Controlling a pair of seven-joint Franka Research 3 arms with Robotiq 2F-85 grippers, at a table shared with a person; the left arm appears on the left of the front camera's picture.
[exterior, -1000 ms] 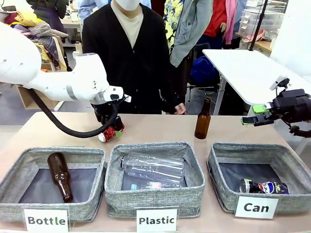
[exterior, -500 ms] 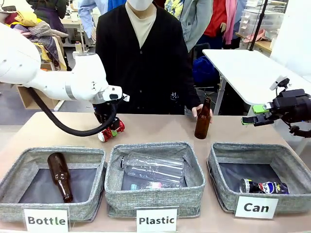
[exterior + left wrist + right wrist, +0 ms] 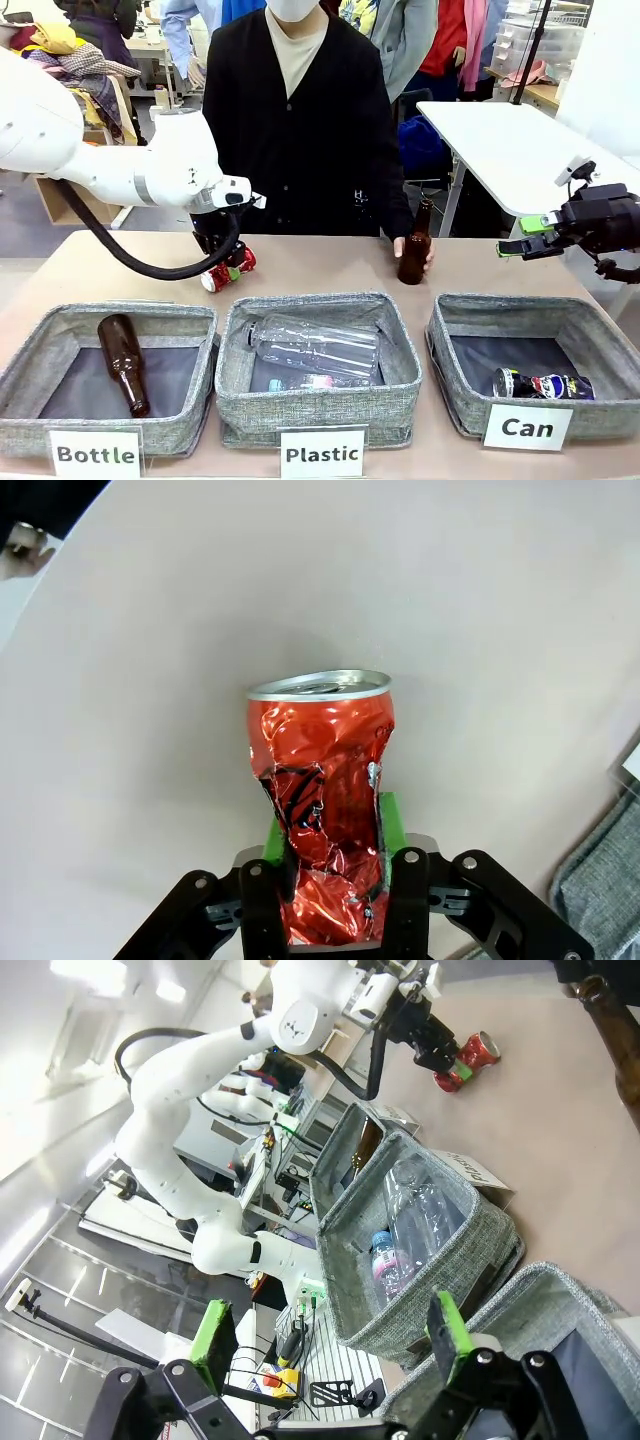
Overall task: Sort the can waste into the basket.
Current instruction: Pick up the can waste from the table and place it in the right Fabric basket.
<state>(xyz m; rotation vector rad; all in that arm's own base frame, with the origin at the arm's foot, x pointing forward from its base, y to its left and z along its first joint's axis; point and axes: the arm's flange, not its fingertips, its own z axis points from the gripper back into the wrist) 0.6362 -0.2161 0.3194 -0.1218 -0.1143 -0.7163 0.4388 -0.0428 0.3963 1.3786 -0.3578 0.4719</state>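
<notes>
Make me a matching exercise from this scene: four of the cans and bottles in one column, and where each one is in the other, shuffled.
Things
1. crushed red can
2. black can
3. upright brown bottle
4. clear plastic bottle

Places
A. in the Plastic bin
B. on the table, in the person's hand
C. in the basket signed Can
D. gripped by the left gripper

Pairs: 1-D, 2-C, 3-B, 4-A
</notes>
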